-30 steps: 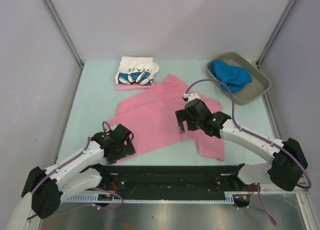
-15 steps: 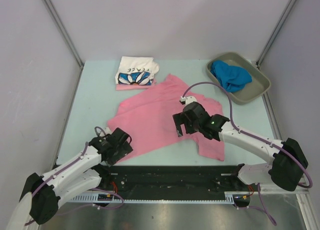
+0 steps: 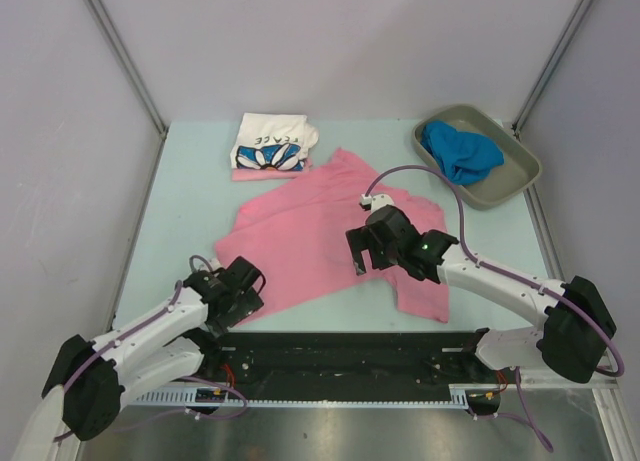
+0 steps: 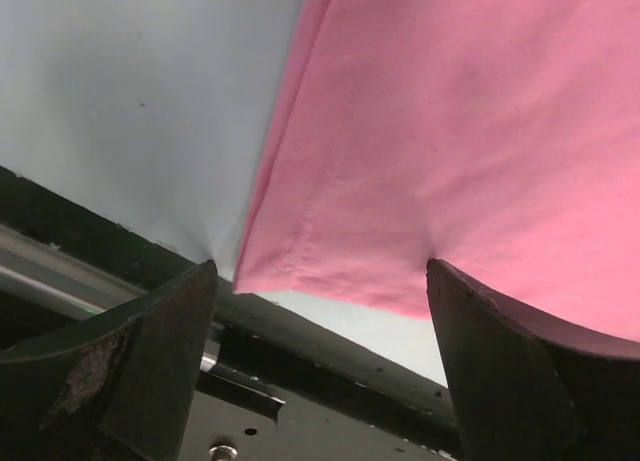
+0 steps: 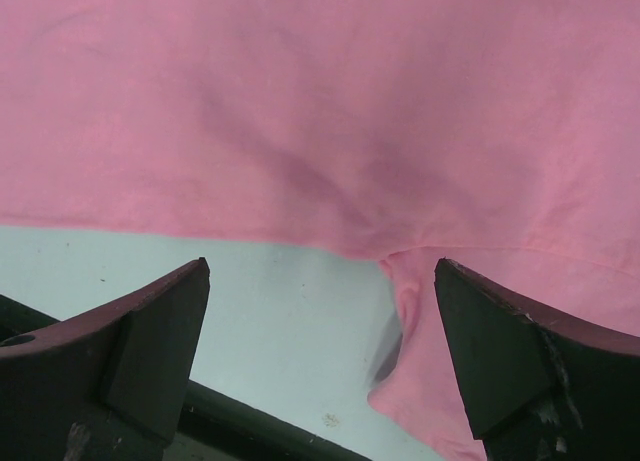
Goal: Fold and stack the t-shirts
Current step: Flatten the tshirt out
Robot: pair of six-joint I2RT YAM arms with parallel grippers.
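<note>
The plain pink t-shirt [image 3: 320, 236] lies spread open and slightly askew across the middle of the pale surface [image 3: 190, 201], one sleeve toward the tray and its hem toward the near-left. Both arms are down at its near edge.

The left fingers [image 3: 236, 293] hang over the shirt's near-left corner. In the left wrist view the two dark fingers [image 4: 150, 361] are spread wide apart, and the stitched hem corner [image 4: 262, 271] lies flat on the surface between them. It sits closer to the left-hand finger, and neither finger touches it.

The right fingers [image 3: 360, 257] sit above the near edge of the shirt, about where the body meets the sleeve. In the right wrist view these fingers [image 5: 135, 351] are also released, gaping open. The puckered junction of body and sleeve [image 5: 388, 259] lies between them, nearer the right-hand finger, with bare surface under the left one.

At the far edge, a folded white t-shirt with a blue flower print and lettering [image 3: 272, 143] rests on a strip of pink cloth [image 3: 262, 173] — just beyond the spread shirt's far corner. A bright blue t-shirt [image 3: 458, 151] is bunched in the grey-olive tray [image 3: 515, 176] at the far right.
</note>
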